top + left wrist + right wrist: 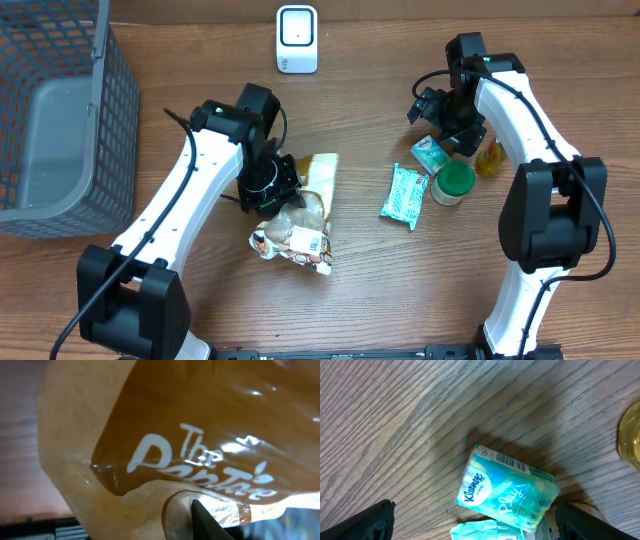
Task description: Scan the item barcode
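Note:
My left gripper is shut on a crinkly brown and cream snack bag held up above the table, left of its middle. That bag fills the left wrist view with white lettering, and one black fingertip presses against its lower edge. A white scanner stands at the back centre. My right gripper hangs open above a teal Kleenex pack, whose barcode faces up; the jaws stand wide to either side of the pack without touching it.
A second teal pack, a green-lidded jar and a yellow bottle crowd round the Kleenex pack. A grey wire basket fills the left back corner.

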Controlling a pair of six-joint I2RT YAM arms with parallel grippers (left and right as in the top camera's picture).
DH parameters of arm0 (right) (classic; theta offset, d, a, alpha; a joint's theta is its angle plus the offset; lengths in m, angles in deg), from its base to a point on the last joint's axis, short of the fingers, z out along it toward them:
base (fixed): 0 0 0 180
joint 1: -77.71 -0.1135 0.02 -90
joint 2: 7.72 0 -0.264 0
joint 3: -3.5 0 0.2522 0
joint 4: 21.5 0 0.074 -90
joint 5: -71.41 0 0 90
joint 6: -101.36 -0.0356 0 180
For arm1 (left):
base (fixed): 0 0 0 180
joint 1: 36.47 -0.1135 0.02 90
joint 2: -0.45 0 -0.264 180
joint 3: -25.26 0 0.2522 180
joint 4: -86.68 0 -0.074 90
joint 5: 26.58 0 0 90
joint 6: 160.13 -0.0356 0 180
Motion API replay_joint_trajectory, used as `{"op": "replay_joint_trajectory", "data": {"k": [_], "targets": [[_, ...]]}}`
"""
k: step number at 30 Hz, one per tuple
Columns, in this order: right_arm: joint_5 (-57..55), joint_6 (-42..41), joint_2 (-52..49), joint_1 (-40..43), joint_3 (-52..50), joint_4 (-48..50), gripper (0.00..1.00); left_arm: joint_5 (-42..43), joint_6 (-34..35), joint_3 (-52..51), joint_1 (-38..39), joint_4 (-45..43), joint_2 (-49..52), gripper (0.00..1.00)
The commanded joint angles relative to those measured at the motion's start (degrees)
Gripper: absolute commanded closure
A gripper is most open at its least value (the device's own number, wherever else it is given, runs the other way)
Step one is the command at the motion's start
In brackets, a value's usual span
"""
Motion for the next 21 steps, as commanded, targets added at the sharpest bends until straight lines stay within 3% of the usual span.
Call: {"op": "replay_joint_trajectory", "data": {"k": [1, 7, 12, 21], "targets": [[0.07, 0.22, 1.25, 0.22, 1.53, 0.15, 0.0, -8.35, 17.14, 0.13, 0.9, -0.61, -1.2, 0.96], [0.07, 0.22, 1.25, 0.22, 1.53, 0.15, 0.0, -7.56, 21.49, -0.02, 2.01, -2.47, -1.18, 0.95], [0.07, 0.22, 1.25, 0.22, 1.53, 0.15, 0.0, -15.5, 28.5, -1.18, 3.96, -3.78, -1.14, 0.96], [0.07, 0.22, 1.25, 0.22, 1.53, 0.15, 0.0, -17.35, 33.81, -14.05, 8.0, -22.14, -1.07, 0.94]]}}
